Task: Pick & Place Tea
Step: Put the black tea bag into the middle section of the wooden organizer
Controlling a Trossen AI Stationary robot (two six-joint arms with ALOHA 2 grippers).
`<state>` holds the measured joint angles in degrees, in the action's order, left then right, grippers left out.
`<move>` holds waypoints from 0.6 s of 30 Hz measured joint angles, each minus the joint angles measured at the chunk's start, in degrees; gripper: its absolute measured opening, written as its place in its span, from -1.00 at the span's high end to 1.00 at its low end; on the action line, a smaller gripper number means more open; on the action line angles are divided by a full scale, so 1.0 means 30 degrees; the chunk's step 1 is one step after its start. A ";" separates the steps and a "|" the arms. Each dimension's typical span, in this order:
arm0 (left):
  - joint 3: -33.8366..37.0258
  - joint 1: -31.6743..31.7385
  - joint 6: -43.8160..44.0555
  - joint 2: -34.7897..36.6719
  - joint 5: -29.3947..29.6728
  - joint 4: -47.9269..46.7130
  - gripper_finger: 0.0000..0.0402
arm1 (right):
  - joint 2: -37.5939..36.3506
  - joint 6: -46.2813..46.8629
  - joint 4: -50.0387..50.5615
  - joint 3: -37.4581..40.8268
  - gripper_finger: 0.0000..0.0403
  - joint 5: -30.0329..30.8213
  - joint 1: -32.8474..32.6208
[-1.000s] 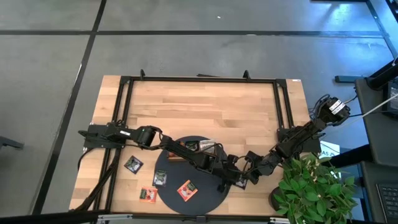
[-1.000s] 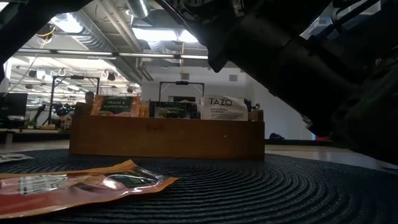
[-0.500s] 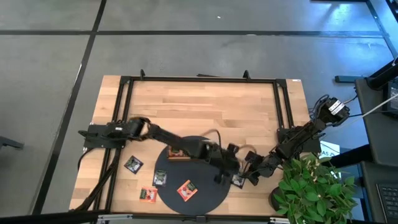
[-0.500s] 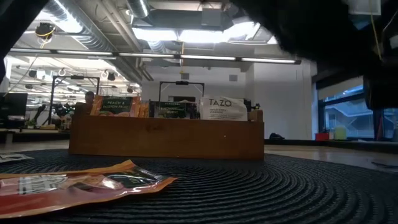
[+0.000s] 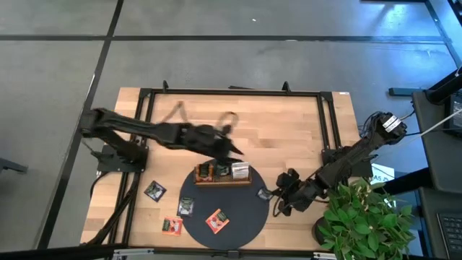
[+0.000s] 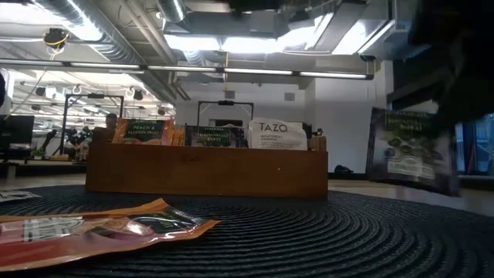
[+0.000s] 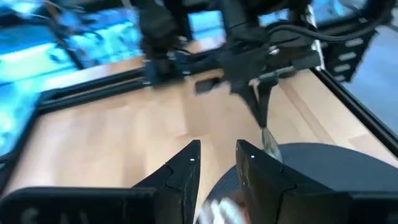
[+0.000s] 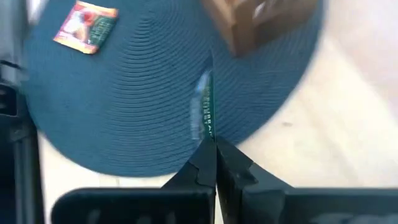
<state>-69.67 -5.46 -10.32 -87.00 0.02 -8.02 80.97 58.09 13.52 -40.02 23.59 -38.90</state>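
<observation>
Since a second ago my left arm has swung up off the mat and back across the bare wood, and my right gripper [image 5: 272, 200] has closed on a dark tea sachet [image 6: 411, 150] and has it off the surface. In the low view that sachet hangs upright, clear of the weave; in the right wrist view I see it edge-on, pinched between the two fingertips [image 8: 214, 151], jaws tight on its end. From above, the sachet [image 5: 264, 193] sits just at the right rim of the round dark mat [image 5: 238, 224], the right arm reaching in low from the table's right edge, elbow bent beside the potted plant [image 5: 361, 217]. The wooden tray [image 5: 224, 173] stands at the mat's far side with sachets upright in its compartments. An orange-red sachet [image 5: 216, 219] lies flat on the mat, a dark one [image 5: 185, 206] at its left rim, and two more rest on the table [image 5: 216, 115]: one dark [image 5: 154, 190], one orange-red [image 5: 172, 225]. My left gripper [image 5: 229, 146] hovers over bare wood just beyond the tray, arm stretched long from its base at the left; its fingers [image 7: 186, 167] stand a little apart, holding nothing.
</observation>
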 joint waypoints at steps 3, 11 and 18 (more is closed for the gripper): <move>0.2926 -0.0142 0.0851 0.3173 0.1050 0.0686 0.50 | -0.0012 -0.0511 0.4280 -0.2811 0.99 0.0023 0.0298; 0.8900 -0.0662 0.3416 1.0401 0.2990 0.0612 0.50 | 0.0345 -0.8603 0.5315 -0.7816 0.99 0.0508 0.2538; 1.2289 -0.0675 0.5083 1.4031 0.3122 0.0552 0.50 | 0.3363 -1.5005 0.4793 -1.1077 1.00 -0.1188 0.6223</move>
<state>-32.80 -7.49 4.93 -44.91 9.39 -6.36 91.06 13.08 27.90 -73.26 20.03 -20.23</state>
